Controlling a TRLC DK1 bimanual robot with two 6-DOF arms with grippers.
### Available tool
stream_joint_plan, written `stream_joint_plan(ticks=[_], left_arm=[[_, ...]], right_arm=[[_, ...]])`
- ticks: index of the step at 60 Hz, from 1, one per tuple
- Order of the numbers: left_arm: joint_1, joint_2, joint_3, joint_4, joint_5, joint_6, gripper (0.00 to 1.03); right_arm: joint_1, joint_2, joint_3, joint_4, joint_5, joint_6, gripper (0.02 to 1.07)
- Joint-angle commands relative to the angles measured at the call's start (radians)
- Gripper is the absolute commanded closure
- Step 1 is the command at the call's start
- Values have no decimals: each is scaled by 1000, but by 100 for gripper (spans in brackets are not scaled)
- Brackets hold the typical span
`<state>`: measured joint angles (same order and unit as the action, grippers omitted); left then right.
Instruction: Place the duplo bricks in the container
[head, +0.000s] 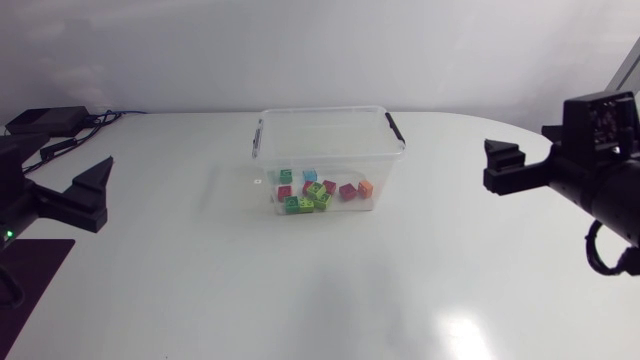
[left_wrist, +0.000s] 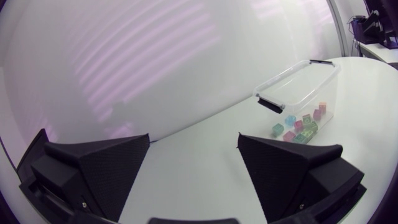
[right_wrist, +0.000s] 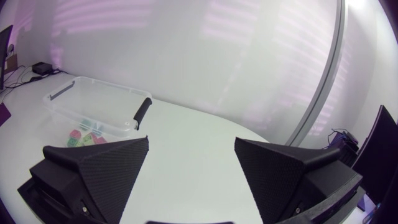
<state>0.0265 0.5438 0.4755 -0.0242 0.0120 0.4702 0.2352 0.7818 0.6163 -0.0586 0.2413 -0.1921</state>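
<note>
left claw (left_wrist: 194, 140) wide open, gripping nothing | right claw (right_wrist: 191, 140) wide open too, gripping nothing | bricks (head: 315, 188) roughly ten, one blue, one orange, clustered inside one clear container (head: 320, 110) on the table (head: 330, 290), well apart from both claws

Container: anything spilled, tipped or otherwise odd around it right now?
Nothing stands out. The container sits upright, the duplo bricks lie loosely inside it, and none shows on the table. The left end effector and right end effector hang open, empty, well away.
</note>
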Motion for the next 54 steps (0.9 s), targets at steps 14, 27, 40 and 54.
stream_joint_plan(ticks=[14,27,40,54], left_arm=[[36,-143,-123,69,-12,8,4],[25,-221,-192,62,-12,-75,4],[12,-307,-268,52,-12,-181,4],[-3,-400,-349,41,-12,-294,4]], right_arm=[[-73,-256,-142,-67,12,-64,7],[-110,-372,-237,-54,-32,-22,7],[-143,-481,-338,-24,-88,35,7],[-179,-599,-447,8,-148,97,7]])
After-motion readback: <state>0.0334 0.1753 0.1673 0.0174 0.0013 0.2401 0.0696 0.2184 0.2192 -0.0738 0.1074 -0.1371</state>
